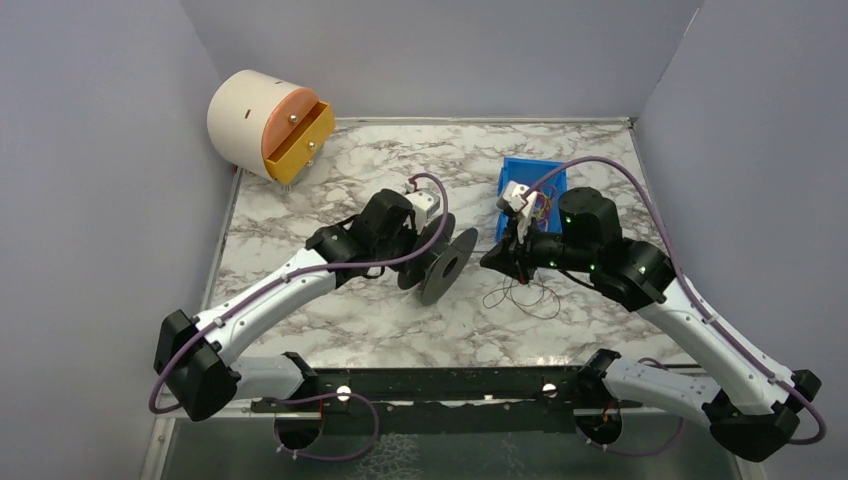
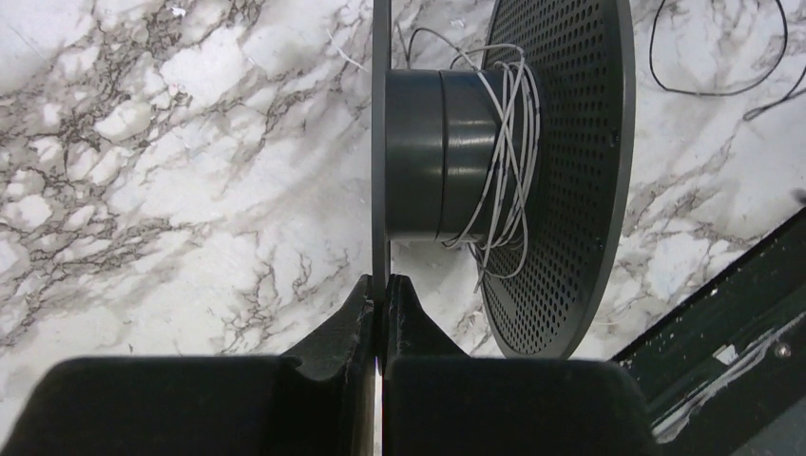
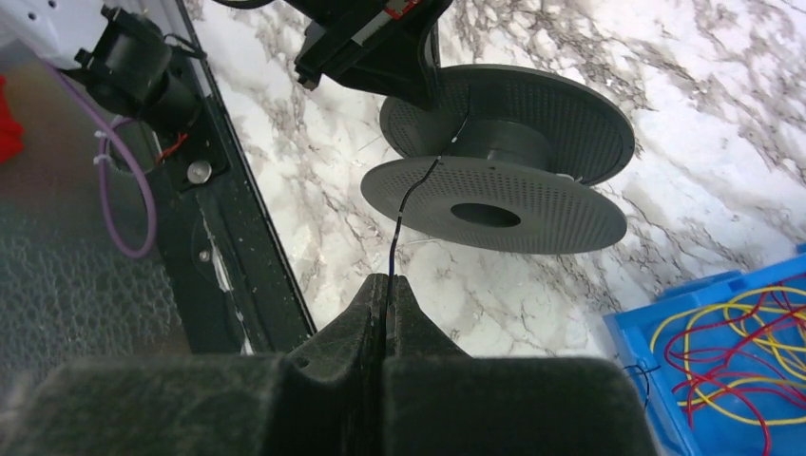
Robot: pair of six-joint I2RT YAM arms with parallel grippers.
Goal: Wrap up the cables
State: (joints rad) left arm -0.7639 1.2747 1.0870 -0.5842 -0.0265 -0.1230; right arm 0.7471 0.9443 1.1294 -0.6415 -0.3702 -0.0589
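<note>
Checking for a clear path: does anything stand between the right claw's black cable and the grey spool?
Nothing visible: the thin black cable runs free from the right claw over the rim of the dark grey perforated plastic spool.

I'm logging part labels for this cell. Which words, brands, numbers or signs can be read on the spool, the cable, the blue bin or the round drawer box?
No text can be read in any view.
Black perforated plastic spool: no print or label shows.
Thin black cable: too fine to show any marking.
Blue plastic bin: plain.
Cream and orange round drawer box: plain.
</note>
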